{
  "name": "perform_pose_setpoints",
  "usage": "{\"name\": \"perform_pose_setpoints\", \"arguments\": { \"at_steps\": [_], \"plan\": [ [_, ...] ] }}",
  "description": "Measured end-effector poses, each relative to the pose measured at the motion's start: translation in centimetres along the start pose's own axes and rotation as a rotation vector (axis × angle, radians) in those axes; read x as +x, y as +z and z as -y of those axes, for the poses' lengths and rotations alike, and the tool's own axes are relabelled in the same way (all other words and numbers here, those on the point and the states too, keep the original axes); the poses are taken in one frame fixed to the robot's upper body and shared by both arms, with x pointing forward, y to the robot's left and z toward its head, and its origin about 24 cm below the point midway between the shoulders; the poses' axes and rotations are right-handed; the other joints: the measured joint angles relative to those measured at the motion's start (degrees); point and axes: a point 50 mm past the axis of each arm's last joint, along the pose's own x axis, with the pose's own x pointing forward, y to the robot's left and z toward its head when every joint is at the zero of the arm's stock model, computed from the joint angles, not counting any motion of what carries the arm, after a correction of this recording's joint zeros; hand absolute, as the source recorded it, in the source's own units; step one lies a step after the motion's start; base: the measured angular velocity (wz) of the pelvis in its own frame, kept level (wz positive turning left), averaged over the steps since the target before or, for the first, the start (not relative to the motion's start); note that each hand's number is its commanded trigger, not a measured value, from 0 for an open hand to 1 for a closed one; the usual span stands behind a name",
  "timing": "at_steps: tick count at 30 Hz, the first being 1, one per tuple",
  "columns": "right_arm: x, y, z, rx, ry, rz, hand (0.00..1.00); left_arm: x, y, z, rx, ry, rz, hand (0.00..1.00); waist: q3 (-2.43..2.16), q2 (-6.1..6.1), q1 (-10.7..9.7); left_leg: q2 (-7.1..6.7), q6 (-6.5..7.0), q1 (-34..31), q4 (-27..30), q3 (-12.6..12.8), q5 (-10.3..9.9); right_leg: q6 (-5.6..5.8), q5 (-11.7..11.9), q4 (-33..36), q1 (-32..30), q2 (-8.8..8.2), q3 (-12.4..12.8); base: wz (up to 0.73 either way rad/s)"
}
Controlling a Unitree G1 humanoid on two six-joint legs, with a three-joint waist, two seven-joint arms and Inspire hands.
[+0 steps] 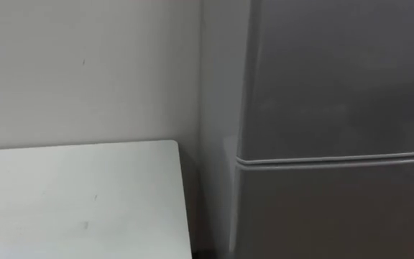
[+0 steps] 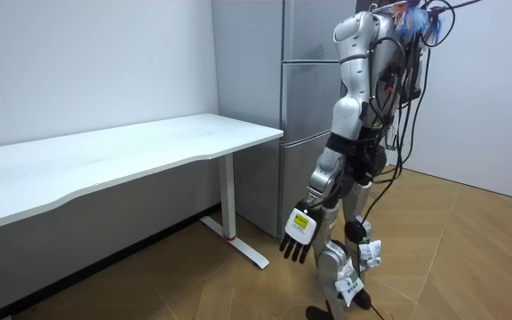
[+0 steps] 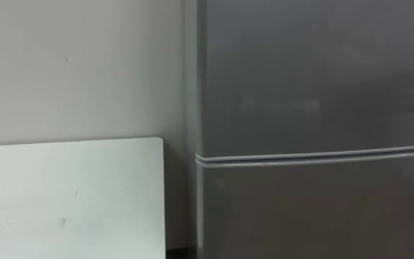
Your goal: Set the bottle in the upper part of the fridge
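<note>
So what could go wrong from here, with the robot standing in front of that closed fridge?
The fridge's upper door is shut, and the left hand hangs open and empty at the robot's side. It may fumble the opening, or pull the lower door right beneath it by mistake. The white table also stands close on the robot's left, so a swinging arm could knock its corner.

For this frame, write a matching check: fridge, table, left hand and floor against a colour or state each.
Things:
1. fridge
2. table
3. left hand
4. floor

Colour or state:
a. white
b. hangs open at the robot's side
c. grey, doors shut
d. wood-patterned

Pairs: 1-c, 2-a, 3-b, 4-d
</note>
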Motion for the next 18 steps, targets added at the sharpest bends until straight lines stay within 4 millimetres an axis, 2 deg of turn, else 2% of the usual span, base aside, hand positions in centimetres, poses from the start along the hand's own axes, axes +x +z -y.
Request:
{"name": "perform_pose_setpoints", "arguments": {
  "at_steps": [1,2,4,7,12,13,15,16,18],
  "plan": [
    [0.0,-0.1,0.1,-0.004,-0.006,-0.003,0.0,0.0,0.1,0.0,0.0,0.0,0.003,0.0,-0.03,-0.03,-0.16,0.0,0.0,0.01,0.0,0.0,0.0,0.0,0.0,-0.02,0.01,0.0,0.08,0.0],
    [-0.1,-0.3,0.4,-0.011,-0.02,-0.014,0.0,0.0,0.3,0.0,0.002,0.001,0.012,0.0,0.14,0.0,-0.45,-0.02,0.0,-0.05,0.01,-0.01,0.0,0.01,0.0,0.0,0.01,-0.03,0.15,0.0],
    [-0.3,-0.8,0.8,-0.011,-0.045,-0.041,0.0,0.0,0.7,-0.1,0.001,0.008,0.035,0.0,0.06,0.11,-0.83,-0.02,0.01,-0.1,0.04,0.01,-0.01,0.03,0.02,-0.02,-0.1,0.01,0.38,0.0],
    [-1.1,-2.7,2.0,-0.06,-0.088,-0.115,0.0,0.0,1.5,-0.2,0.005,0.044,0.069,0.0,-0.08,0.29,-0.81,-0.01,0.01,-0.04,0.04,0.08,-0.01,0.03,0.03,0.04,-0.09,0.06,0.61,0.0],
    [-4.9,-8.0,5.6,-0.201,-0.215,-0.374,0.0,-0.1,1.2,-0.3,0.009,0.079,0.063,0.0,-0.16,1.72,-0.71,-0.13,0.02,0.71,-1.1,0.13,-0.02,0.12,-0.03,0.02,0.13,0.06,0.64,0.0],
    [-5.3,-8.4,5.8,-0.21,-0.224,-0.402,0.0,-0.1,1.2,-0.3,0.009,0.08,0.061,0.0,-0.09,1.8,-0.69,-0.16,0.02,0.71,-1.18,0.15,-0.02,0.13,-0.03,0.06,0.11,0.06,0.73,-0.06],
    [-6.9,-9.6,6.2,-0.234,-0.242,-0.475,0.0,-0.1,1.3,-0.2,-0.01,0.076,0.063,0.0,-0.12,3.28,-0.9,-0.28,0.04,0.79,-1.44,0.3,-0.02,0.21,-0.08,0.14,-0.05,0.0,0.96,-0.08],
    [-7.3,-10.1,6.4,-0.239,-0.244,-0.503,0.0,0.0,1.3,-0.2,-0.018,0.078,0.067,0.0,-0.16,3.55,-0.91,-0.3,0.04,0.88,-1.45,0.37,-0.02,0.21,-0.08,0.15,-0.05,-0.01,1.13,-0.05],
    [-9.5,-12.3,6.7,-0.266,-0.243,-0.635,0.0,-0.1,1.4,-0.3,-0.062,0.082,0.075,0.0,-0.2,3.86,-0.8,-0.36,0.04,1.44,-1.43,0.29,0.02,0.24,-0.12,0.42,0.23,0.06,1.57,-0.04]
  ]
}}
